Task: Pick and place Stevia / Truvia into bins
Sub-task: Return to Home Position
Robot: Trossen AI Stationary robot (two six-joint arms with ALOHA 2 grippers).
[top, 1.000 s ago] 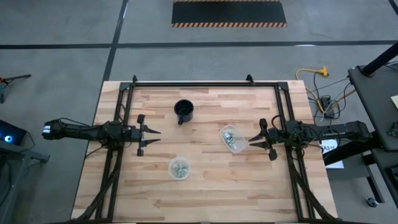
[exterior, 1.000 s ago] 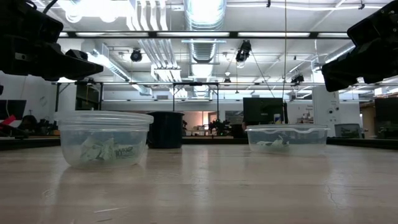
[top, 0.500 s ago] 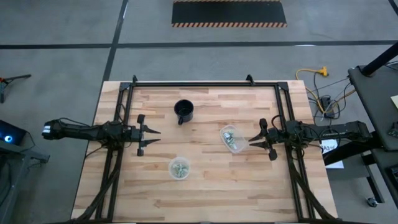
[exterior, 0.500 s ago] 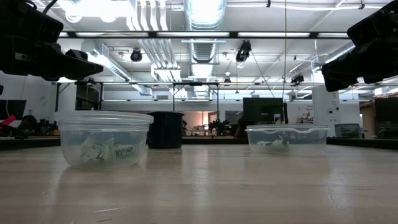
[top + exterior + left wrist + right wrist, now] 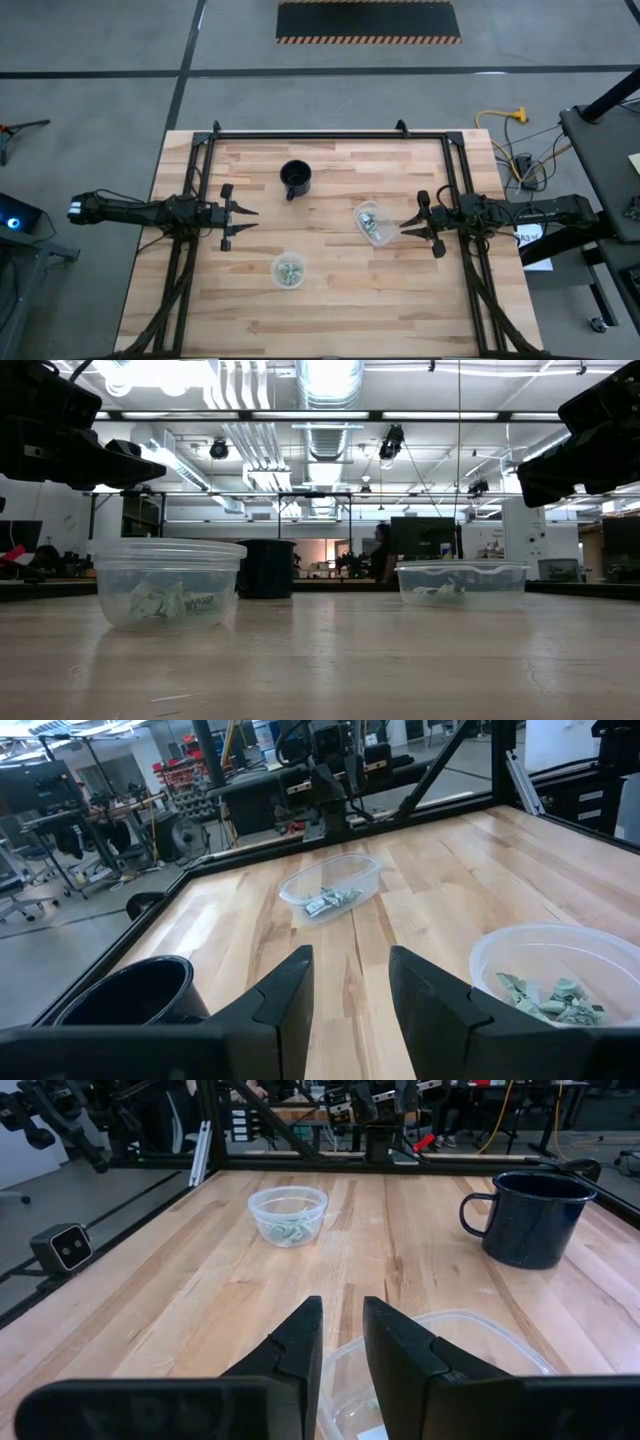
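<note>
Left gripper (image 5: 250,219): jaws partly open, empty, hovering over table's left side. Right gripper (image 5: 405,230): jaws narrowly parted, empty, raised beside oblong tub (image 5: 373,223). Stevia sachets (image 5: 545,997) lie in round tub (image 5: 288,271) and in oblong tub; none seen loose. Right fingers are well above tub rim, clear of it. Black mug (image 5: 296,179) stands apart. Wood-plank table (image 5: 340,310); workshop beyond, ducts overhead, person (image 5: 382,550) far off.

1. High view: overhead, straight down, distant; whole wooden table (image 5: 400,290) mid-frame, floor (image 5: 90,60) around.
2. Low view: tabletop height, level across; round tub (image 5: 167,582) close, lower left.
3. Left wrist view: low, oblique, facing the oblong tub (image 5: 330,890).
4. Right wrist view: opposite heading; both wrist views share both tubs and the black mug (image 5: 530,1220).
</note>
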